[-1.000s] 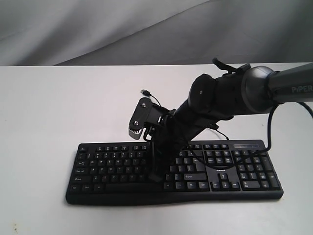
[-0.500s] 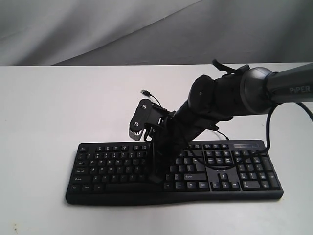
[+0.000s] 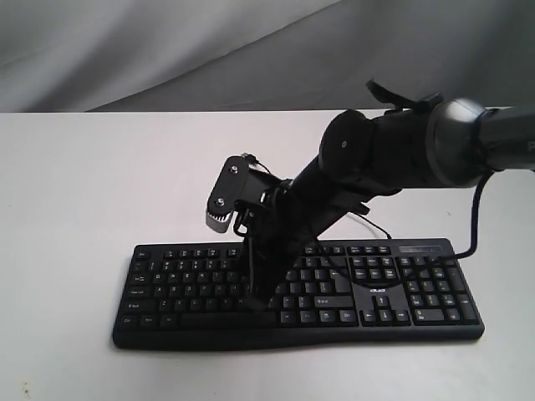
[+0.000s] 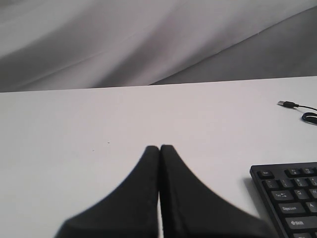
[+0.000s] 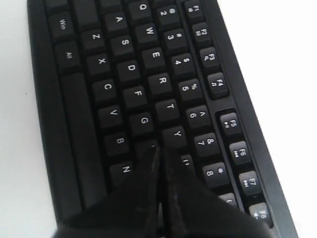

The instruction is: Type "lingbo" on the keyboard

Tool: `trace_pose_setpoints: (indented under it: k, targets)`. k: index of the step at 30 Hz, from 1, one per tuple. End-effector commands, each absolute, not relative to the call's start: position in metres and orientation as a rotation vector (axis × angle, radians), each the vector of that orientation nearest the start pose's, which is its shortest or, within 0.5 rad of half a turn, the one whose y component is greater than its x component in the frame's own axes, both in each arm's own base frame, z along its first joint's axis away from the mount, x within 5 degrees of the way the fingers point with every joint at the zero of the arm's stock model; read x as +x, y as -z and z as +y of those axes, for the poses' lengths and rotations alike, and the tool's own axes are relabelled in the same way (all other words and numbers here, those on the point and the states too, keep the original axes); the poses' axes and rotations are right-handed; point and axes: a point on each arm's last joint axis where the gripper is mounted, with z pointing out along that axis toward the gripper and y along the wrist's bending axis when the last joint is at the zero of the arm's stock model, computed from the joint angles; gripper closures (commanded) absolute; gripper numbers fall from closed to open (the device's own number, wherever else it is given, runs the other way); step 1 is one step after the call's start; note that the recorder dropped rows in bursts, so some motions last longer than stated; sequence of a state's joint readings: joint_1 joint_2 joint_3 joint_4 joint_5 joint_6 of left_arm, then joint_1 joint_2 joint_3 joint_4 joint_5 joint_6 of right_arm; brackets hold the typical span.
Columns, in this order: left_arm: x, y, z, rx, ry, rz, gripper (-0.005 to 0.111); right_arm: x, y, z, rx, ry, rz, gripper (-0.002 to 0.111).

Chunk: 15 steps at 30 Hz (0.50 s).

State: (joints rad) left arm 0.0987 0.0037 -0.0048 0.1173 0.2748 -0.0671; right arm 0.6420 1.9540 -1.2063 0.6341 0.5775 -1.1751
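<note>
The keyboard (image 3: 192,288) lies flat at the near edge of the white table (image 3: 84,184), its number pad toward the right arm's side. That dark arm (image 3: 393,154) slants down across it from the right, and the right gripper (image 3: 255,302) reaches the lower rows in the middle of the letter block. From out here I cannot make out which key

The right wrist view settles that better. There the right gripper (image 5: 159,151) has both fingers pressed together into a single point, and the point sits just past G, between Y and N on the keyboard (image 5: 124,74), over a key whose legend it hides. I cannot tell whether the key is pushed down

Only the left wrist view shows the left gripper (image 4: 159,148), its fingers also closed flat against each other with nothing between, hovering over bare table. The keyboard (image 4: 292,198) shows there only as one corner off to the side, well apart from those tips. That view also shows the loose USB plug (image 4: 286,104) lying on the table beyond the keyboard; from the room the plug (image 3: 248,157) peeks out just behind the arm's camera block (image 3: 224,200)
</note>
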Motion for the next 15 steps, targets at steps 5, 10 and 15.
trace_pose_setpoints:
  k: [5,10,15]
  targets:
    - [0.0545,-0.1897,0.0082,-0.071,-0.132,1.744,0.106,0.2827,-0.1452,0.2673,-1.713,-0.496,2.126,0.108]
    - [0.0545,-0.1897,0.0082,-0.071,-0.132,1.744,0.106,0.2793,-0.1439,0.2666,-1.741,-0.519,2.139,0.108]
    - [0.0545,-0.1897,0.0082,-0.071,-0.132,1.744,0.106,0.2789,-0.1395,0.2644,-1.734,-0.497,2.144,0.108]
